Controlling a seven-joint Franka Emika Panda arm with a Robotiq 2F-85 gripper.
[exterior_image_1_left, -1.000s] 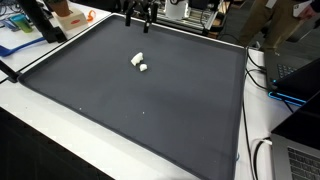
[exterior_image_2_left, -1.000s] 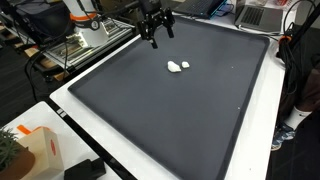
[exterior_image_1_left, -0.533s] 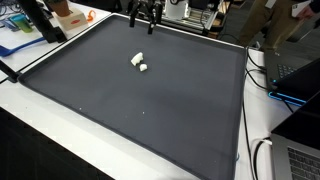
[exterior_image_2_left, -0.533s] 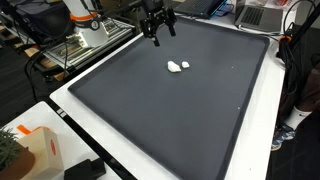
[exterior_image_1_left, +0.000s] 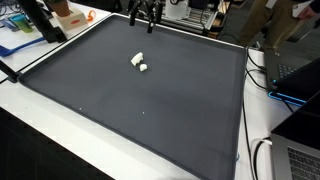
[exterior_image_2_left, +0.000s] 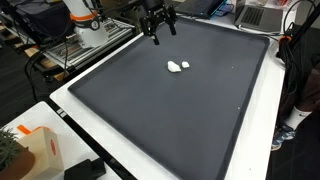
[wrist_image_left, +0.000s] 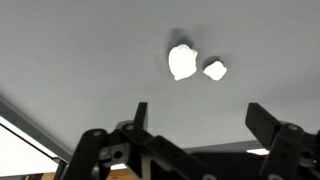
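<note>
While the Robotiq gripper (exterior_image_1_left: 143, 17) hangs above the far edge of a dark grey mat (exterior_image_1_left: 150, 115), we see its jaws spread wide, released and grasping nothing. Two small white lumps (exterior_image_1_left: 139, 62) lie together on the mat, well apart from the gripper and close to the mat's middle.

In both exterior views we find the pair alone on the dark surface (exterior_image_2_left: 185, 115), with the gripper (exterior_image_2_left: 158, 30) raised beyond them (exterior_image_2_left: 178, 67). From the wrist view we make out a larger lump (wrist_image_left: 181, 62) and a smaller lump (wrist_image_left: 214, 70) just beside it; whether the two touch, we cannot tell. The black fingers (wrist_image_left: 140, 112) stand far apart at the bottom of that picture, and the gripper (wrist_image_left: 198, 115) has only bare mat (wrist_image_left: 80, 50) between its tips.

The mat covers most of a white table (exterior_image_1_left: 45, 122), and cables (exterior_image_1_left: 262, 62) trail along one side.
</note>
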